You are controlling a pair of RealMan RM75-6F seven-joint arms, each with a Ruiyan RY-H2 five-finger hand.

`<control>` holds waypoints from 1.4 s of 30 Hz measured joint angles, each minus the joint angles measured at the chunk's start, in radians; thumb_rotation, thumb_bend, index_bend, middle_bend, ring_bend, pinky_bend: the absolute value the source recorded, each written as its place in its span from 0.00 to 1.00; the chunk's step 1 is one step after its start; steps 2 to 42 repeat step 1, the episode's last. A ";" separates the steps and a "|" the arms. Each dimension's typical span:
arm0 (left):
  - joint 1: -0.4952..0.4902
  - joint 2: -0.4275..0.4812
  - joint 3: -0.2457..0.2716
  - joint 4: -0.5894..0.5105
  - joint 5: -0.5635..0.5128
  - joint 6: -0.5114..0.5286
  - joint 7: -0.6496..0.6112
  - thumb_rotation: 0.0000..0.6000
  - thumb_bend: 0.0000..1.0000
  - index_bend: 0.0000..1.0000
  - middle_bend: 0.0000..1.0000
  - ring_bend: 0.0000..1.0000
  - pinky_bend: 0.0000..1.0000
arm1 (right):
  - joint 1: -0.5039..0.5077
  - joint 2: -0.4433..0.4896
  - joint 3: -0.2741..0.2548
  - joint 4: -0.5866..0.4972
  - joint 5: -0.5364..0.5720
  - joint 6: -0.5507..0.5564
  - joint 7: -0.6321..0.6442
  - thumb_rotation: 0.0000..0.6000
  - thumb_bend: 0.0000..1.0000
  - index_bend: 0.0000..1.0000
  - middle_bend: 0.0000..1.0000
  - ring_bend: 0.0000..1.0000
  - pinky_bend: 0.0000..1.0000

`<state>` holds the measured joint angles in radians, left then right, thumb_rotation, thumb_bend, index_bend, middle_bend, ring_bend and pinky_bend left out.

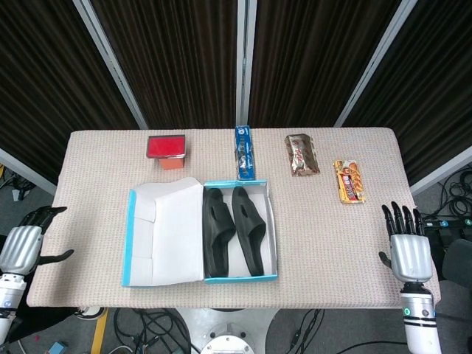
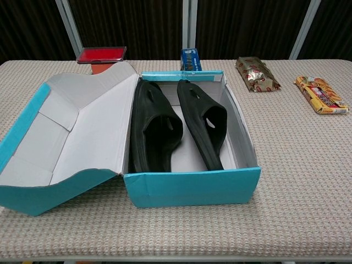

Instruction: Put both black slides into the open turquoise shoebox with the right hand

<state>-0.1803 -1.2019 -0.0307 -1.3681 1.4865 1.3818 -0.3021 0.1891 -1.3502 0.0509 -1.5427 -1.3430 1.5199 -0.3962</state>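
Observation:
Two black slides lie side by side inside the open turquoise shoebox (image 1: 274,221) (image 2: 192,188): the left slide (image 1: 216,232) (image 2: 153,131) and the right slide (image 1: 248,229) (image 2: 204,125). The box lid (image 1: 166,232) (image 2: 71,132) is folded open to the left. My right hand (image 1: 405,247) is over the table's right edge, fingers spread and holding nothing, far from the box. My left hand (image 1: 26,245) hangs beyond the table's left edge, fingers apart and empty. Neither hand shows in the chest view.
Along the table's back stand a red box (image 1: 166,148) (image 2: 100,56), a blue packet (image 1: 245,152) (image 2: 191,58), a brown snack bag (image 1: 301,155) (image 2: 257,74) and an orange snack pack (image 1: 349,181) (image 2: 321,94). Dark curtains hang behind.

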 measured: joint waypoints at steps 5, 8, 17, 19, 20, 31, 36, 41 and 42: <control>0.003 -0.001 0.001 0.005 0.001 0.004 0.000 1.00 0.04 0.19 0.22 0.12 0.18 | 0.000 0.001 0.002 0.000 0.002 -0.007 0.002 1.00 0.00 0.00 0.02 0.00 0.01; 0.003 -0.001 0.001 0.005 0.001 0.004 0.000 1.00 0.04 0.19 0.22 0.12 0.18 | 0.000 0.001 0.002 0.000 0.002 -0.007 0.002 1.00 0.00 0.00 0.02 0.00 0.01; 0.003 -0.001 0.001 0.005 0.001 0.004 0.000 1.00 0.04 0.19 0.22 0.12 0.18 | 0.000 0.001 0.002 0.000 0.002 -0.007 0.002 1.00 0.00 0.00 0.02 0.00 0.01; 0.003 -0.001 0.001 0.005 0.001 0.004 0.000 1.00 0.04 0.19 0.22 0.12 0.18 | 0.000 0.001 0.002 0.000 0.002 -0.007 0.002 1.00 0.00 0.00 0.02 0.00 0.01; 0.003 -0.001 0.001 0.005 0.001 0.004 0.000 1.00 0.04 0.19 0.22 0.12 0.18 | 0.000 0.001 0.002 0.000 0.002 -0.007 0.002 1.00 0.00 0.00 0.02 0.00 0.01; 0.003 -0.001 0.001 0.005 0.001 0.004 0.000 1.00 0.04 0.19 0.22 0.12 0.18 | 0.000 0.001 0.002 0.000 0.002 -0.007 0.002 1.00 0.00 0.00 0.02 0.00 0.01; 0.003 -0.001 0.001 0.005 0.001 0.004 0.000 1.00 0.04 0.19 0.22 0.12 0.18 | 0.000 0.001 0.002 0.000 0.002 -0.007 0.002 1.00 0.00 0.00 0.02 0.00 0.01; 0.003 -0.001 0.001 0.005 0.001 0.004 0.000 1.00 0.04 0.19 0.22 0.12 0.18 | 0.000 0.001 0.002 0.000 0.002 -0.007 0.002 1.00 0.00 0.00 0.02 0.00 0.01; 0.003 -0.001 0.001 0.005 0.001 0.004 0.000 1.00 0.04 0.19 0.22 0.12 0.18 | 0.000 0.001 0.002 0.000 0.002 -0.007 0.002 1.00 0.00 0.00 0.02 0.00 0.01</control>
